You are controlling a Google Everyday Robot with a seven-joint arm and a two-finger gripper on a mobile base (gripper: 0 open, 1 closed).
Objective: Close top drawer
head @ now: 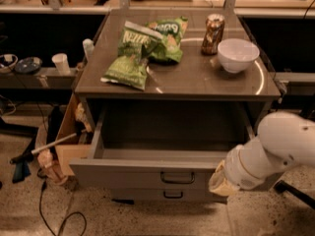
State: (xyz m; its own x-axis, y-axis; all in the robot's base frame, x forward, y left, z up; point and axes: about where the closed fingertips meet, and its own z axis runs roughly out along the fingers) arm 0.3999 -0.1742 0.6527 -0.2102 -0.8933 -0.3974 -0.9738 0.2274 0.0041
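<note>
Dark benches surround a grey cabinet whose surface (197,80) carries chip bags (147,48), a can (212,33) and a bowl (237,54), none of them overhanging the front edge. Below it the top drawer (123,173) stands pulled well out, its handle (177,177) centred on the front. At the right end of that front sits the tool (220,180), touching or just beside it, apparently placed so the arm can push the panel inward. Whether the tool is open or closed cannot be told; nothing is seen held. Closing is judged not yet done.
</note>
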